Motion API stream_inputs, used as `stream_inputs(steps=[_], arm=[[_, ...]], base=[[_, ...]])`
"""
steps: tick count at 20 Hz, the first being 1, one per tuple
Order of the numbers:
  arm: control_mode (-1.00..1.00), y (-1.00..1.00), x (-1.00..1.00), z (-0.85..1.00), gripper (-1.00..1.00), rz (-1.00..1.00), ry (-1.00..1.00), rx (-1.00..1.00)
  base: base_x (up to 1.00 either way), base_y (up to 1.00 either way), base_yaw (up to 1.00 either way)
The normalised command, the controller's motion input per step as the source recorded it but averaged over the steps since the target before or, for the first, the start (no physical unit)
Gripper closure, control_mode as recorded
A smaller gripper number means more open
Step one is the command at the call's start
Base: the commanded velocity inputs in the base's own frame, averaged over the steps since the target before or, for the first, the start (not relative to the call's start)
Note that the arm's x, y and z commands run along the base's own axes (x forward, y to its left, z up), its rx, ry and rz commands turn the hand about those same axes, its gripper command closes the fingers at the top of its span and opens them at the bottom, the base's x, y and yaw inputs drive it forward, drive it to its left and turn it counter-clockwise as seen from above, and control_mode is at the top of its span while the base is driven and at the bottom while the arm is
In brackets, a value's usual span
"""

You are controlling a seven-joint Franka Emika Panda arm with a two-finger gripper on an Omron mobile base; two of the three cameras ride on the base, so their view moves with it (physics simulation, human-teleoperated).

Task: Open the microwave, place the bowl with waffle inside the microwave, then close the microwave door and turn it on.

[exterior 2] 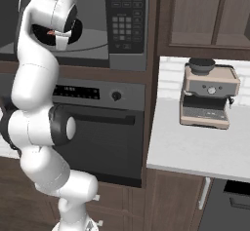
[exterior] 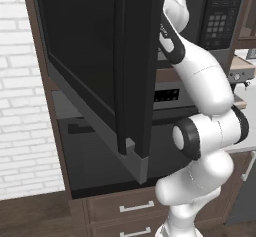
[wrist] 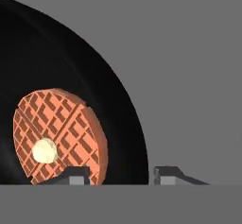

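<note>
The microwave point(exterior 2: 126, 20) stands open, its keypad panel to the right of the cavity. Its door point(exterior: 100, 56) is swung wide to the left, with the dark handle edge toward the base. My arm reaches into the cavity. The black bowl point(wrist: 71, 62) rests on the grey microwave floor point(wrist: 189, 76), and the orange-brown waffle point(wrist: 59, 133) with its pale middle lies in it. My gripper point(wrist: 120, 173) straddles the bowl's rim, one fingertip inside and one outside, jaws parted and not pinching. From the right base view the bowl point(exterior 2: 41, 37) shows partly behind the hand.
A grey wall oven point(exterior 2: 97, 123) with a knob sits directly below the microwave. A coffee machine point(exterior 2: 207, 96) stands on the pale counter point(exterior 2: 195, 147) to the right. Wooden drawers point(exterior: 135, 206) lie under the oven, and a white brick wall point(exterior: 20, 106) is at the left.
</note>
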Motion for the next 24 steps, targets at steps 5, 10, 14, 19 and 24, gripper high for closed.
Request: stream_inputs(steps=[5, 10, 14, 19, 24], arm=[[-1.0, 0.0, -0.1, 0.0, -1.0, 0.0, -0.15, 0.22], [-1.0, -0.07, -0.65, 0.0, -1.0, 0.0, -0.02, 0.05], [-1.0, -0.15, -1.0, 0.01, -1.0, 0.0, 0.0, -0.03], [-1.0, -0.15, -1.0, 0.01, 1.0, 0.01, -0.03, -0.01], [-1.0, -0.35, -1.0, 0.0, 1.0, 0.06, -0.11, 0.0]], base=[[0.0, 0.0, 0.0], [0.0, 0.0, 0.0], [0.0, 0.0, 0.0], [0.0, 0.0, 0.0], [0.0, 0.0, 0.0]])
